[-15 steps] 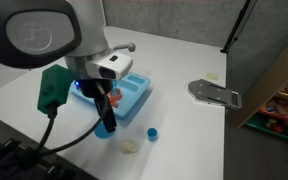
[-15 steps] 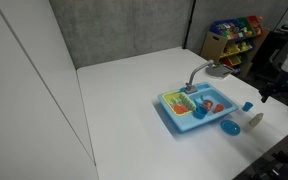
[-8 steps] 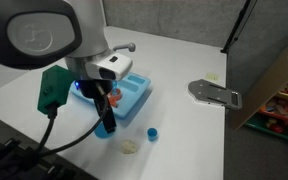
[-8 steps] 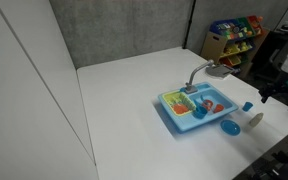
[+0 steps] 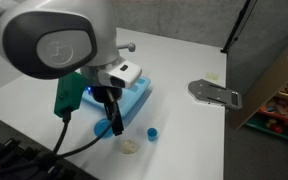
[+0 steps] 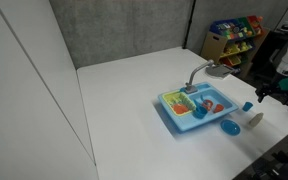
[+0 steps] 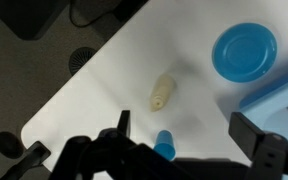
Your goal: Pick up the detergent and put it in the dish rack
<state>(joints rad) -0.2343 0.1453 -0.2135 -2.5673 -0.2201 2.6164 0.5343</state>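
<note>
The detergent (image 7: 161, 92), a small cream-beige bottle, lies on its side on the white table; it also shows in both exterior views (image 5: 130, 146) (image 6: 256, 119). My gripper (image 7: 184, 135) is open and empty, hovering above the table with a small blue cup (image 7: 164, 143) between its fingers and the detergent just beyond them. In an exterior view the gripper (image 5: 112, 115) hangs beside the light-blue sink unit (image 5: 136, 92). The yellow-green dish rack (image 6: 181, 102) forms one end of the sink unit (image 6: 196, 113).
A flat round blue plate (image 7: 245, 50) lies near the sink's corner (image 7: 284, 95). A red-orange item (image 6: 210, 105) sits in the sink. A grey faucet-like piece (image 5: 216, 93) lies further off. The table edge (image 7: 74, 85) is near the detergent. A toy shelf (image 6: 234, 35) stands behind.
The gripper has shifted slightly toward the cup and detergent. The objects on the table have not moved.
</note>
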